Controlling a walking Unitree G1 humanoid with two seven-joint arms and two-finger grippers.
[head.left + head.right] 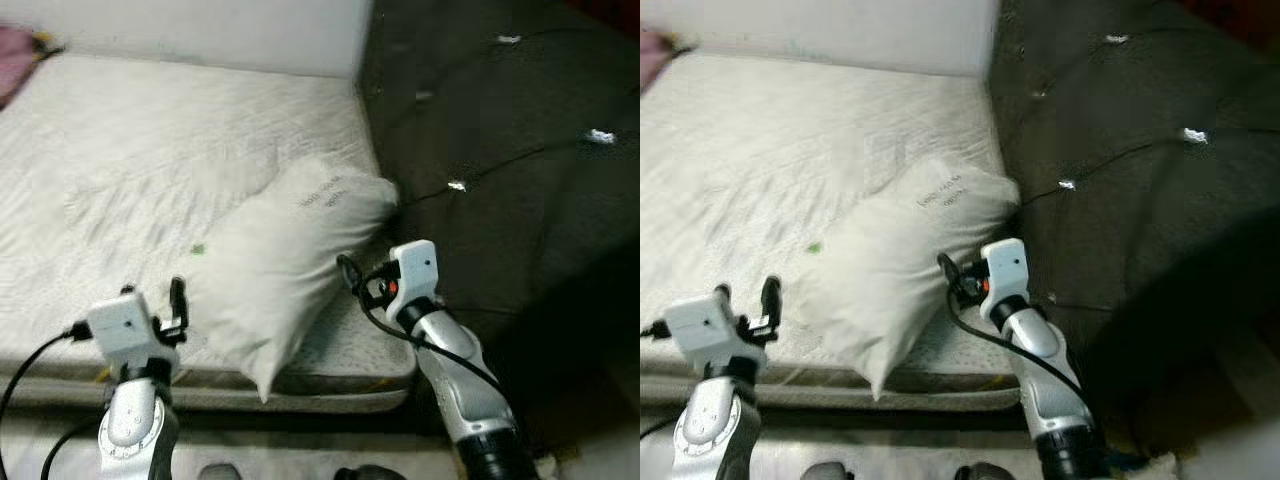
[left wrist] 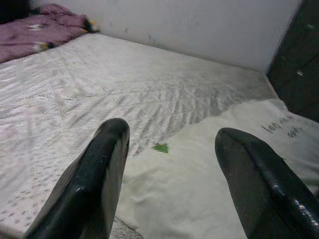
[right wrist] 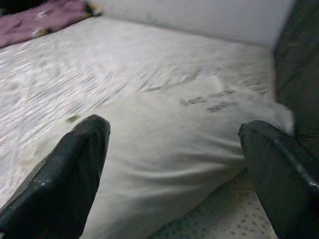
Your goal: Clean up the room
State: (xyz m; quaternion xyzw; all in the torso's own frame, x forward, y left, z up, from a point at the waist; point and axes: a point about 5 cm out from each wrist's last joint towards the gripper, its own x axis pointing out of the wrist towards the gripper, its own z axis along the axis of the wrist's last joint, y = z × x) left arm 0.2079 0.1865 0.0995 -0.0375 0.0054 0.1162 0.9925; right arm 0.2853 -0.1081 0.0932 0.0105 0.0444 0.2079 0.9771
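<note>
- A white pillow (image 1: 285,255) lay on the bed (image 1: 120,170), at the near corner beside the dark headboard (image 1: 500,130), its tip overhanging the bed's front edge.
- The left hand (image 1: 177,305) hovered just left of the pillow, fingers (image 2: 94,169) spread apart, holding nothing.
- The right hand (image 1: 352,275) sat at the pillow's right side, fingers (image 3: 75,164) wide apart and empty.
- A small green speck (image 2: 160,147) lay by the pillow; a purple cloth (image 2: 35,27) was at the bed's far corner.
</note>
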